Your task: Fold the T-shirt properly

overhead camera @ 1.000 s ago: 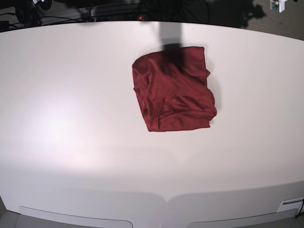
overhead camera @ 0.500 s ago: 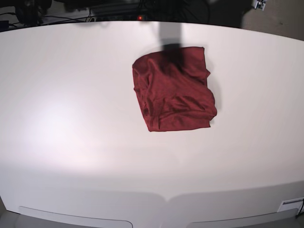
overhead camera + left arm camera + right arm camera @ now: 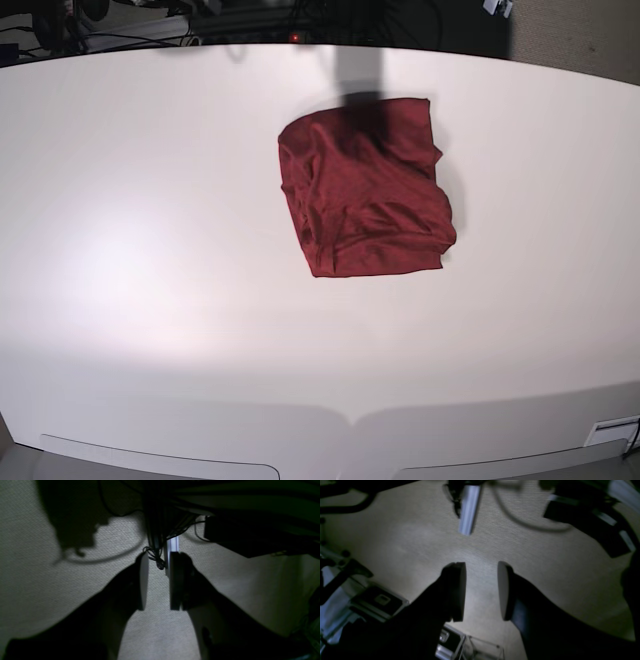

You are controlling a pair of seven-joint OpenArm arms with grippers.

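The T-shirt (image 3: 365,188), dark red, lies on the white table (image 3: 150,250) as a rumpled, roughly square folded bundle, right of centre and towards the far edge. A dark shadow falls across its far edge. Neither gripper is over it or touching it. The left wrist view has my left gripper (image 3: 158,557) above grey carpet, its jaws a narrow gap apart with nothing between them. My right gripper (image 3: 481,565) hangs over carpet too, open wider and empty.
Grey carpet (image 3: 37,567) with black cables (image 3: 155,555) and a dark box (image 3: 250,537) lies beyond the left gripper. An aluminium bar (image 3: 468,507) and equipment (image 3: 380,600) lie below the right gripper. A small white part (image 3: 497,6) shows beyond the table's far right edge.
The small white part beyond the table's far right edge has slid leftwards. The T-shirt has not moved.
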